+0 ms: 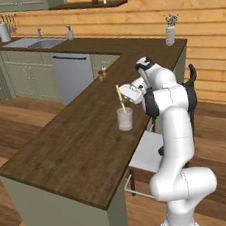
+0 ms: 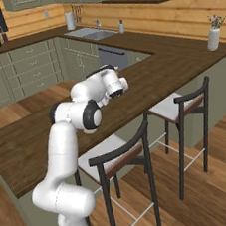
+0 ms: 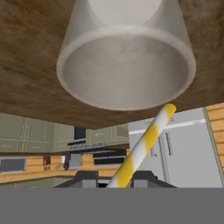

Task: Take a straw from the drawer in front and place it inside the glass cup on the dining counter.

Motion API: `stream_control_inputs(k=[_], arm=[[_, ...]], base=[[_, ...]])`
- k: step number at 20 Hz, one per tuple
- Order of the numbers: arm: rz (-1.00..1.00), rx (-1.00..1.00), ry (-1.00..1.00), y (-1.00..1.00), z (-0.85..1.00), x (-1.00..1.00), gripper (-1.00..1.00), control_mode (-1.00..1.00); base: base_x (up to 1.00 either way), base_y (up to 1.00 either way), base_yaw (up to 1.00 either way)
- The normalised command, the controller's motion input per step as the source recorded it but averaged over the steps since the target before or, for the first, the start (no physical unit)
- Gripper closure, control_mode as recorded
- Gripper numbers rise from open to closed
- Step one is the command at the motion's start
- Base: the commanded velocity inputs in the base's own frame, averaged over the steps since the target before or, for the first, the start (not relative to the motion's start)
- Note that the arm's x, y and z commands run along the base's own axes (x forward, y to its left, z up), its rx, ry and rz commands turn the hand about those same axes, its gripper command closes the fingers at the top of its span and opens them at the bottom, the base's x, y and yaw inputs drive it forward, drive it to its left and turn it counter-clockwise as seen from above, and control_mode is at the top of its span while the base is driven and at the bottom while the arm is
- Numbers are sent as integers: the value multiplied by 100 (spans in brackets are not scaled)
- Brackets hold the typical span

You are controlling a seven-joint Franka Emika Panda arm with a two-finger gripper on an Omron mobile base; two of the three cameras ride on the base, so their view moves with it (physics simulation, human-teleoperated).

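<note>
The glass cup (image 1: 125,119) stands upright on the dining counter (image 1: 73,140), near its edge by the stools. My gripper (image 1: 125,95) hovers just above the cup, shut on the straw (image 1: 120,98), a thin yellow stick that slants down toward the cup's rim. In the hand view the cup's open mouth (image 3: 124,65) is straight ahead. The yellow-and-white straw (image 3: 142,146) rises tilted from between my fingertips (image 3: 87,177), and its far end is close to the near rim. I cannot tell whether the tip is inside the cup. The drawer is out of view.
A small brown bottle (image 1: 100,75) stands farther along the counter, and a white vase with flowers (image 1: 170,34) stands at its far corner. Two black-framed stools (image 2: 125,153) (image 2: 176,104) are tucked along the counter's outer side, beside my arm. The sink (image 1: 37,42) is at the back left.
</note>
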Motion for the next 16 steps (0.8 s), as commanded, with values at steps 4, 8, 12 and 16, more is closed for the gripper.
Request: stream_control_inputs(k=[4,8,12,16], arm=[[0,0,0,0,0,0,100,-100],[0,0,0,0,3,0,100,-100],[0,0,0,0,1,0,100,-100],[0,0,3,-4,46,0,100,-100]], base=[[0,0,0],[0,0,0],[0,0,0],[0,0,0]])
